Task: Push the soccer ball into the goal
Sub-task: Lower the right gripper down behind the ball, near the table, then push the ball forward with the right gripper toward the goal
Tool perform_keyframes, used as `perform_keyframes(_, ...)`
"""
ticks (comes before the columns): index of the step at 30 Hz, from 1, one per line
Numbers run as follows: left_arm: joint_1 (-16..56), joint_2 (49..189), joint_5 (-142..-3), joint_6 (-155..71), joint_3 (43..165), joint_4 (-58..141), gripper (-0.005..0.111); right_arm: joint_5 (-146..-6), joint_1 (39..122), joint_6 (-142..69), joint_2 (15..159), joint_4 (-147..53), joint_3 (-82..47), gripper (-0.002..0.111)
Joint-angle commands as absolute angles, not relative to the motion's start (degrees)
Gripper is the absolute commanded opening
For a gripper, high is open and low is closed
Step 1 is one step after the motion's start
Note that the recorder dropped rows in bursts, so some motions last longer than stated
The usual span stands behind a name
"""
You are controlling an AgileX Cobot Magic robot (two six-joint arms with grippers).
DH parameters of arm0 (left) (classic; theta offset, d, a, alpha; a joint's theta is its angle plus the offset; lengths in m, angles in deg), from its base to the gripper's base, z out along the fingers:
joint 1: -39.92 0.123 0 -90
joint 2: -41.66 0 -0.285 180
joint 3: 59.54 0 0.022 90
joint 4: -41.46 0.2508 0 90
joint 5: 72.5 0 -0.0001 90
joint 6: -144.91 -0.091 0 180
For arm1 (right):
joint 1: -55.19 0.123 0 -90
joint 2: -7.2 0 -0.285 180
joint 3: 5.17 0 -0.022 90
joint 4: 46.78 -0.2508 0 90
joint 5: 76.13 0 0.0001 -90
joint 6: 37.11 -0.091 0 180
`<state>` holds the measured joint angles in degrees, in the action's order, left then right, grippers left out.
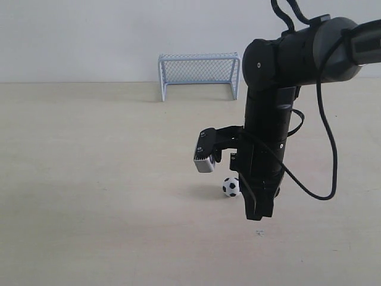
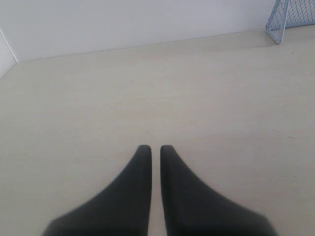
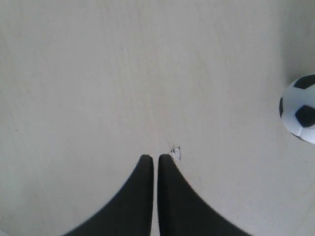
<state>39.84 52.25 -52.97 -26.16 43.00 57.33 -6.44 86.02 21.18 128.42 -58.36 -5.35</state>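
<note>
The soccer ball, small, white with black patches, rests on the pale table right beside my right arm's lower end. In the right wrist view the soccer ball sits at the frame edge, off to one side of the right gripper, which is shut on nothing. The right gripper points down at the table just in front of the ball. The goal, pale blue with mesh netting, stands at the far edge by the wall. The left gripper is shut and empty, with a corner of the goal far off.
A small scuff mark lies on the table near the right gripper's tip; the same scuff mark shows beside the right fingertips. A white wall rises behind the goal. A black cable loops from the right arm.
</note>
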Motion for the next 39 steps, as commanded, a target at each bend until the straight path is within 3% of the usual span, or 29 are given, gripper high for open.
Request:
perform_keyframes(1, 39.4, 52.6, -53.2, -25.6, 43.2, 57.4, 0.006, -6.2, 86.2, 21.3, 128.2, -59.5, -5.0, 0.0)
perform_keyframes(7, 39.4, 52.6, -53.2, -25.6, 43.2, 57.4, 0.006, -6.2, 86.2, 20.9, 128.2, -61.1, -5.0, 0.0)
perform_keyframes(22, 39.4, 52.6, -53.2, -25.6, 43.2, 57.4, 0.006, -6.2, 86.2, 43.4, 128.2, -55.4, -5.0, 0.0)
perform_keyframes(39, 39.4, 52.6, -53.2, -25.6, 43.2, 57.4, 0.006, -11.1, 86.3, 40.6, 132.9, -53.9, -2.0, 0.0)
